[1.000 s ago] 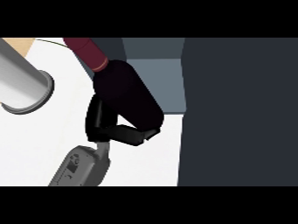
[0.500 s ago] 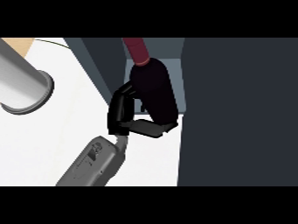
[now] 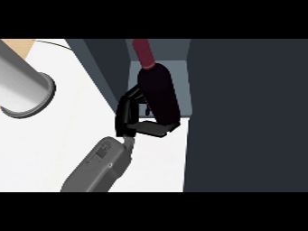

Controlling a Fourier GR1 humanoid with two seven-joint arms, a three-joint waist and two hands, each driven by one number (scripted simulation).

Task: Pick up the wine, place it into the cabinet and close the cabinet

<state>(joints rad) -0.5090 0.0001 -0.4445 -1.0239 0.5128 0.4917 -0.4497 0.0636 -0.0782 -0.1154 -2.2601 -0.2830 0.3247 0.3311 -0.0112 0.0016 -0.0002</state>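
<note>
The wine (image 3: 160, 90), a dark bottle likely heavy, rigid, smooth and breakable, is held low on its body by the left hand (image 3: 135, 118), whose fingers curl round it. It sits at the cabinet (image 3: 176, 67) opening above the tabletop (image 3: 63, 135), long axis running into the cabinet, red-capped neck pointing inward.

The left hand (image 3: 137, 118) reaches up from its grey forearm (image 3: 100, 167), fingers curled in a grasp.
</note>
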